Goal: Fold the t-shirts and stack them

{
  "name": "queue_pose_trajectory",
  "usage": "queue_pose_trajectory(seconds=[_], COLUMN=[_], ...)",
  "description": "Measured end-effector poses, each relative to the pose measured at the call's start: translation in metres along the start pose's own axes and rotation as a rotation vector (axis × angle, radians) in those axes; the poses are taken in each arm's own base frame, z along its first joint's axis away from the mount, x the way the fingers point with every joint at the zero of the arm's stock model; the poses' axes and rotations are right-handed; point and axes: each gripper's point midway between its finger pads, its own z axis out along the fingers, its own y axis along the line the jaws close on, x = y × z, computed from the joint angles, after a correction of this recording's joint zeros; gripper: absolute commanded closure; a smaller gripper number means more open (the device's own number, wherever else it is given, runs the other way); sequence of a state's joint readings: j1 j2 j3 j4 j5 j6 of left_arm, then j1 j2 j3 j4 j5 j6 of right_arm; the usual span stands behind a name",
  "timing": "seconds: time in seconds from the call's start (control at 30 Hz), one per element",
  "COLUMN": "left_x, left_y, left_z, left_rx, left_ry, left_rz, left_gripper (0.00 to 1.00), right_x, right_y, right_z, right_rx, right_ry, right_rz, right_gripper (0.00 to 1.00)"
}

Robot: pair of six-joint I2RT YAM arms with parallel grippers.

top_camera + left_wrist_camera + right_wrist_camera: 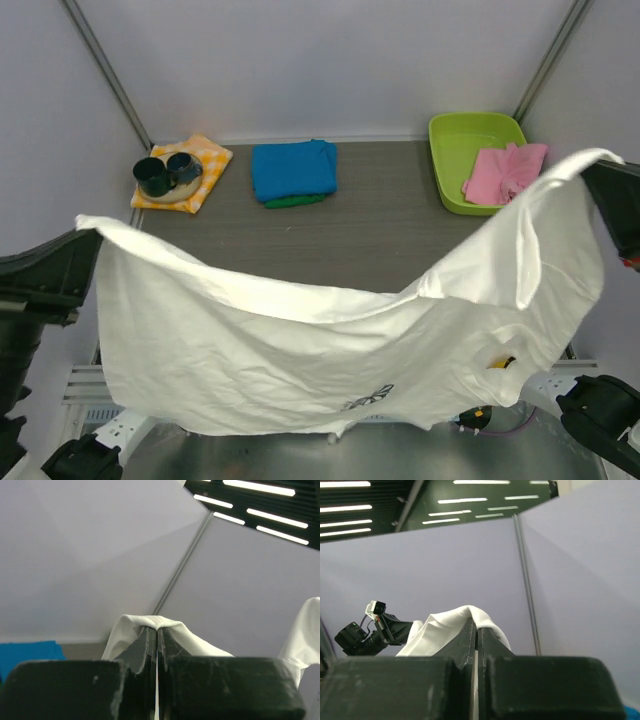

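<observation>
Hanging white t-shirt (300, 350) (sagging) | left end effector (158, 632) pinching edge | right end effector (476, 626) pinching edge

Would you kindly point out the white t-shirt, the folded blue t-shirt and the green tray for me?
white t-shirt (300, 350), top view, middle of the hanging fabric.
folded blue t-shirt (293, 168), top view, centre of its top.
green tray (453, 140), top view, bare floor at its left.
</observation>
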State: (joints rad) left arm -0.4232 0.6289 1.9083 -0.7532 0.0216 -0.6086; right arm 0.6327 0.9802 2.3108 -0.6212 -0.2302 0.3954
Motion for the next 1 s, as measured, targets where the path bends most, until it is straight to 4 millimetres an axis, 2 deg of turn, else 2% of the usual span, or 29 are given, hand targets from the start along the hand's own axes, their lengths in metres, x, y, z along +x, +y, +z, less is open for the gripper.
queue_pose_trajectory(seconds=[0.1,0.23,0.3,0.37,0.43,0.5,0.57,0.63,0.7,0.77,0.8,0.9,1.0], left_x=[0.044,0.14,0.192,0.236,0.287,0.327,0.357,0.374,0.384,0.388,0.39,0.392,0.399], left_y=[0.029,0.095,0.133,0.167,0.207,0.241,0.272,0.299,0.329,0.358,0.374,0.414,0.456], left_z=[0.03,0.074,0.087,0.089,0.083,0.066,0.046,0.034,0.027,0.021,0.017,0.013,0.007], left_rx=[-0.061,-0.214,-0.308,-0.395,-0.504,-0.608,-0.706,-0.789,-0.878,-0.96,-1.008,-1.108,-1.203], left_ry=[0.091,0.284,0.373,0.44,0.523,0.581,0.62,0.621,0.597,0.564,0.546,0.495,0.452], left_rz=[-0.008,-0.024,-0.035,-0.037,-0.039,-0.036,-0.031,-0.039,-0.053,-0.072,-0.088,-0.136,-0.2], left_gripper=[1.0,1.0,1.0,1.0,1.0,1.0,1.0,1.0,1.0,1.0,1.0,1.0,1.0], right_x=[0.045,0.13,0.171,0.216,0.261,0.304,0.351,0.389,0.417,0.44,0.454,0.475,0.494], right_y=[-0.037,-0.107,-0.141,-0.177,-0.211,-0.245,-0.288,-0.338,-0.385,-0.418,-0.433,-0.47,-0.501], right_z=[0.017,0.035,0.038,0.035,0.028,0.018,-0.002,-0.035,-0.069,-0.097,-0.105,-0.123,-0.119], right_rx=[0.113,0.325,0.43,0.541,0.641,0.726,0.818,0.934,1.052,1.139,1.163,1.225,1.231], right_ry=[0.092,0.261,0.334,0.421,0.506,0.585,0.67,0.735,0.776,0.819,0.835,0.857,0.863], right_rz=[0.019,0.017,-0.001,-0.027,-0.057,-0.078,-0.077,-0.051,-0.019,0.011,0.026,0.058,0.077], right_gripper=[0.99,0.99,0.99,0.99,0.99,0.99,0.99,0.99,0.99,0.99,0.99,0.99,0.99])
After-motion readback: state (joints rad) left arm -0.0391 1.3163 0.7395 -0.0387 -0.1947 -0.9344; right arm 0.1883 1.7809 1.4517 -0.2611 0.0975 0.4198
